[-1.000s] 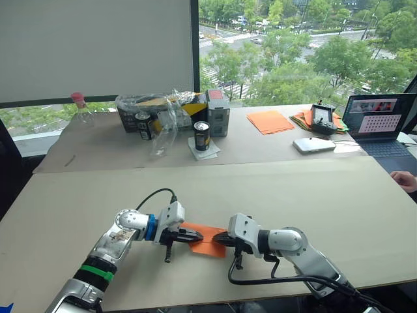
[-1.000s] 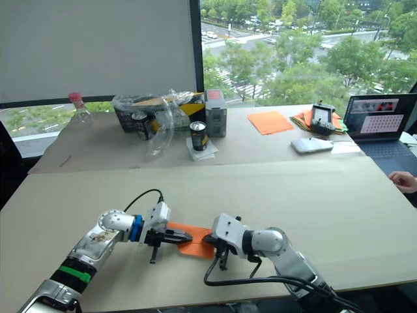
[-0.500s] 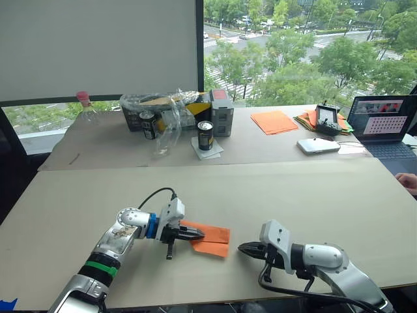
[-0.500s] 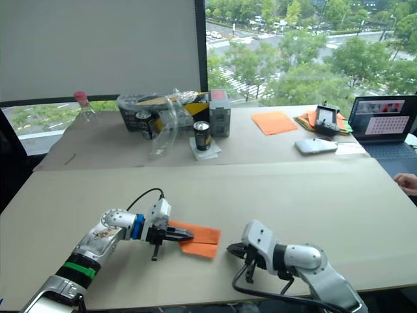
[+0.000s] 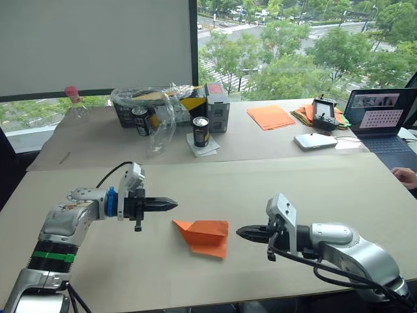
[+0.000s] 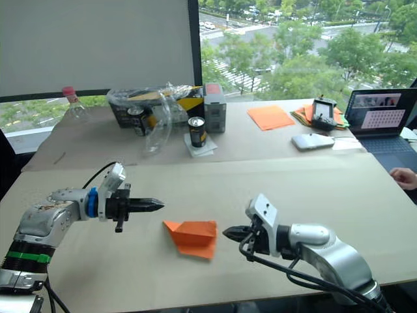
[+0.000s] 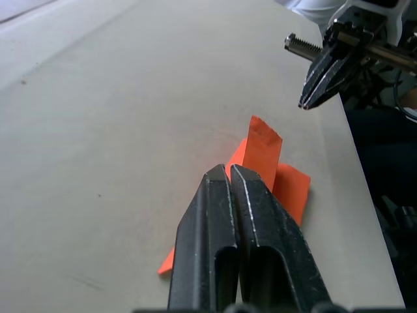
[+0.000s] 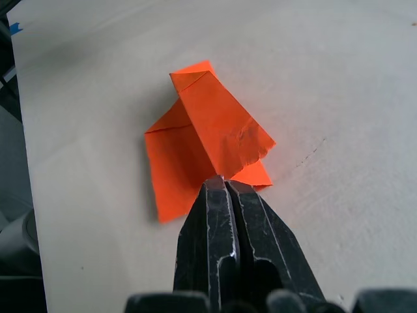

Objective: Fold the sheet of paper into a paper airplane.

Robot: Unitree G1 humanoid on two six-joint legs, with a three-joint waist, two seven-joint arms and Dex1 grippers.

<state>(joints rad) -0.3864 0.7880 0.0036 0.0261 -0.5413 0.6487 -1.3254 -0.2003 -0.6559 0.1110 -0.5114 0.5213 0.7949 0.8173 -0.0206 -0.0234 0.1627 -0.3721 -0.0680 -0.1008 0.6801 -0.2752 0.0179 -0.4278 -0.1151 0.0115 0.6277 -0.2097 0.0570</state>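
Folded orange paper airplane (image 5: 205, 236) lying flat on the beige surface (image 5: 260, 189), left gripper (image 5: 171, 204) with fingers closed just to its left, right gripper (image 5: 242, 231) with fingers closed just to its right, neither touching it

The folded sheet of paper (image 5: 204, 236) lies on the near table (image 5: 313, 189), low and centre in the head view. The left gripper (image 5: 171, 204) sits just upper left of it, the right gripper (image 5: 241, 231) just to its right, neither touching it. Across the upper frame, on the far table, stand a can (image 5: 201, 132) at centre, a stack of sheets (image 5: 270, 117) right of it, and a laptop (image 5: 378, 122) at the right edge.
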